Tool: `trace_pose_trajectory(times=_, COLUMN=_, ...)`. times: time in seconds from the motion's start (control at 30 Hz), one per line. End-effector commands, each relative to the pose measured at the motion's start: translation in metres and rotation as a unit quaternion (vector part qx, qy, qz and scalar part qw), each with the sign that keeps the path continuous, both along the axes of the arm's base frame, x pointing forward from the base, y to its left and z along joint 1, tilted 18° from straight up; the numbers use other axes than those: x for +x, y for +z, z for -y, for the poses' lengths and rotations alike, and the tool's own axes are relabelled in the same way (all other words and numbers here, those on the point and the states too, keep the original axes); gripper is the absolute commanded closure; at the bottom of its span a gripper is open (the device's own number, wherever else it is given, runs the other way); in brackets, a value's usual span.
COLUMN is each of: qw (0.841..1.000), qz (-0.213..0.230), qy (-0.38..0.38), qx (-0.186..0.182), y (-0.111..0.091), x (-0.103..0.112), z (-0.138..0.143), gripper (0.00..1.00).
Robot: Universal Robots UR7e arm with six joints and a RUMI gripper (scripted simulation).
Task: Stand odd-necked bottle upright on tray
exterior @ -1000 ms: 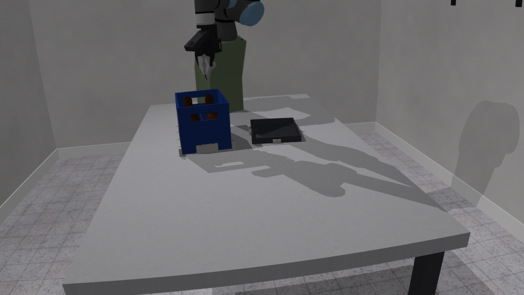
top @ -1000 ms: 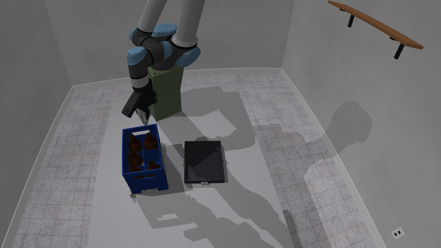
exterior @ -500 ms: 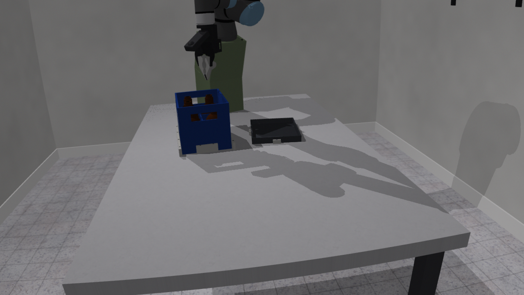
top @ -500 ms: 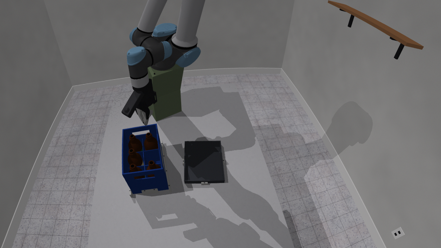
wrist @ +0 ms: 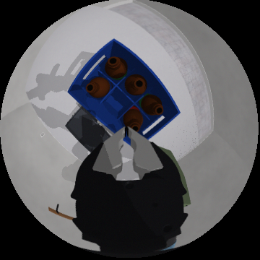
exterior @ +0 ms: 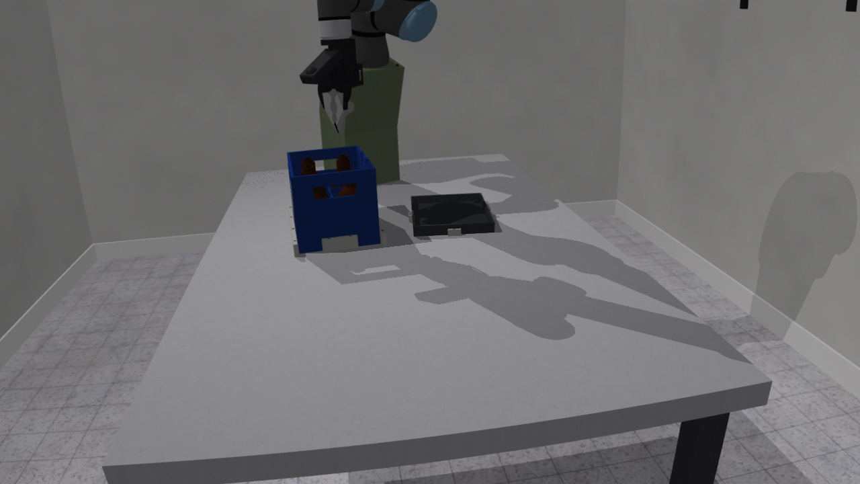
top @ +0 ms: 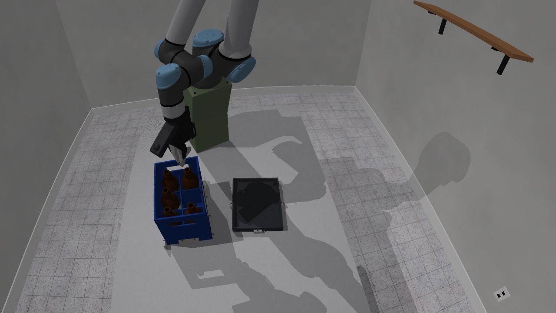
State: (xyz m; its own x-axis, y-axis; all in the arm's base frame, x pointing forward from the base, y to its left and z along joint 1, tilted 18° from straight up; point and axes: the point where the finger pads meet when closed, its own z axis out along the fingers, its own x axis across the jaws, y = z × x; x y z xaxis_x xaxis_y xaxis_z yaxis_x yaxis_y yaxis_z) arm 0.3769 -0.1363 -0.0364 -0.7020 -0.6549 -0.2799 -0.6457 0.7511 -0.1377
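Observation:
A blue crate (top: 181, 200) stands on the table and holds several brown bottles (wrist: 124, 88), each upright in its own cell; one cell is empty. The crate also shows in the exterior view (exterior: 332, 197) and in the wrist view (wrist: 123, 90). I cannot tell any neck apart from the others at this size. A black tray (top: 257, 204) lies empty to the right of the crate, also in the exterior view (exterior: 453, 213). My gripper (top: 181, 158) is shut and empty, hanging above the crate's far edge, in the exterior view (exterior: 336, 123) and in the wrist view (wrist: 126, 131).
The arm's green pedestal (top: 207, 116) stands just behind the crate. A wooden wall shelf (top: 474, 33) hangs high at the right. The table's front edge (exterior: 420, 445) is far from the crate and the tray.

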Motion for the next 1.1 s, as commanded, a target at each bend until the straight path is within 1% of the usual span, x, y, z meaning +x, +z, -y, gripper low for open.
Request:
trace_pose_trajectory(times=0.0, qw=1.0, qz=-0.004, qy=-0.001, qx=-0.001, y=0.012, x=0.048, z=0.007, gripper=1.0)
trace_pose_trajectory(times=0.07, qw=1.0, qz=-0.004, qy=-0.001, qx=-0.001, y=0.012, x=0.048, z=0.007, gripper=1.0)
trace_pose_trajectory(times=0.2, qw=1.0, qz=-0.003, qy=-0.001, qx=-0.001, y=0.024, x=0.089, z=0.003, gripper=1.0)
trace_pose_trajectory(times=0.27, qw=1.0, qz=-0.002, qy=-0.001, qx=0.0, y=0.028, x=0.103, z=0.0, gripper=1.0)
trace_pose_trajectory(times=0.33, qw=1.0, qz=-0.002, qy=-0.001, qx=0.0, y=0.031, x=0.112, z=-0.002, gripper=1.0)
trace_pose_trajectory(times=0.43, qw=1.0, qz=-0.001, qy=-0.001, qx=0.0, y=0.032, x=0.117, z=-0.003, gripper=1.0)
trace_pose_trajectory(times=0.63, qw=1.0, qz=-0.001, qy=-0.001, qx=0.0, y=0.032, x=0.117, z=-0.003, gripper=1.0)
trace_pose_trajectory(times=0.67, qw=1.0, qz=-0.001, qy=-0.001, qx=0.0, y=0.032, x=0.117, z=-0.003, gripper=0.62)
trace_pose_trajectory(times=1.07, qw=1.0, qz=-0.001, qy=-0.001, qx=0.0, y=0.032, x=0.117, z=-0.003, gripper=0.62)
